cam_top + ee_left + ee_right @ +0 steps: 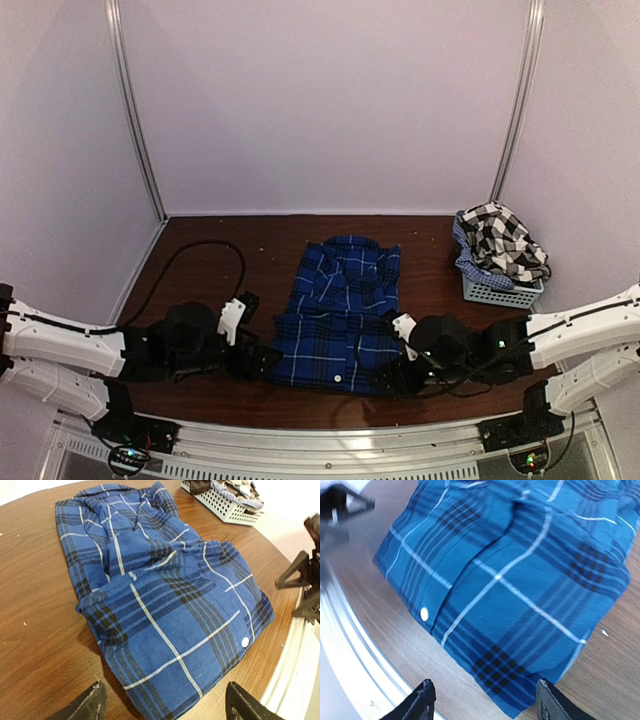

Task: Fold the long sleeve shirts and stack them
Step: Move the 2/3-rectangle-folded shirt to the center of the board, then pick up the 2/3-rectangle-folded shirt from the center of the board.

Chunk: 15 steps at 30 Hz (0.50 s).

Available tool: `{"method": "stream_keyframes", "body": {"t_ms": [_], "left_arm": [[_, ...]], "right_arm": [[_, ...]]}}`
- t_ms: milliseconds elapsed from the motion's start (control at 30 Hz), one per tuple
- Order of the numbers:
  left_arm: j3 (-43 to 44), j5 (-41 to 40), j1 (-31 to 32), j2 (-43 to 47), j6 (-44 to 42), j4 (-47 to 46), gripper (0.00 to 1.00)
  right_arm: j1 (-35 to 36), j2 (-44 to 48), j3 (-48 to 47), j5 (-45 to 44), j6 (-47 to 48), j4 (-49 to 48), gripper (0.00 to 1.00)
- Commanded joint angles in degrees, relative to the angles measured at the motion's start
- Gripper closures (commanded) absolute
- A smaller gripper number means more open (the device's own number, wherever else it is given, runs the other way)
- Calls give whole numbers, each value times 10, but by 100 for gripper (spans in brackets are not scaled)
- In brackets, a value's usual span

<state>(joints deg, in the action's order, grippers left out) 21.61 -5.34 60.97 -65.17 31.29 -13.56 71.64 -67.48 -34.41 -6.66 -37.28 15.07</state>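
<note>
The royal-blue plaid shirt (342,315) lies only partly folded at the table's middle, collar at the far end. It fills the left wrist view (165,605) and the right wrist view (515,575). My left gripper (262,360) is open and empty at the shirt's near left corner, its fingertips (92,705) apart from the cloth. My right gripper (392,375) is open and empty at the near right corner, its fingertips (547,705) just short of the cloth. The black-and-white checked shirt (505,240) is bunched in a basket at the far right.
The pale plastic mesh basket (500,290) stands at the right wall, also in the left wrist view (222,505). A black cable (205,250) loops from my left arm over the wood table (200,290) at the left. A metal rail (350,435) runs along the near edge.
</note>
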Motion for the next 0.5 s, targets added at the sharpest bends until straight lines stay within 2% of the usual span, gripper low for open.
{"method": "stream_keyframes", "body": {"t_ms": [0, 333, 467], "left_arm": [[14, -30, 1, 23, -20, 9, 16], [55, -11, -5, 22, -41, 56, 9], [63, 4, -6, 15, -48, 56, 6]], "right_arm": [[44, -64, -53, -46, 72, 59, 29], [53, -187, -112, -41, 144, 115, 22], [51, -227, -127, -42, 166, 120, 25]]}}
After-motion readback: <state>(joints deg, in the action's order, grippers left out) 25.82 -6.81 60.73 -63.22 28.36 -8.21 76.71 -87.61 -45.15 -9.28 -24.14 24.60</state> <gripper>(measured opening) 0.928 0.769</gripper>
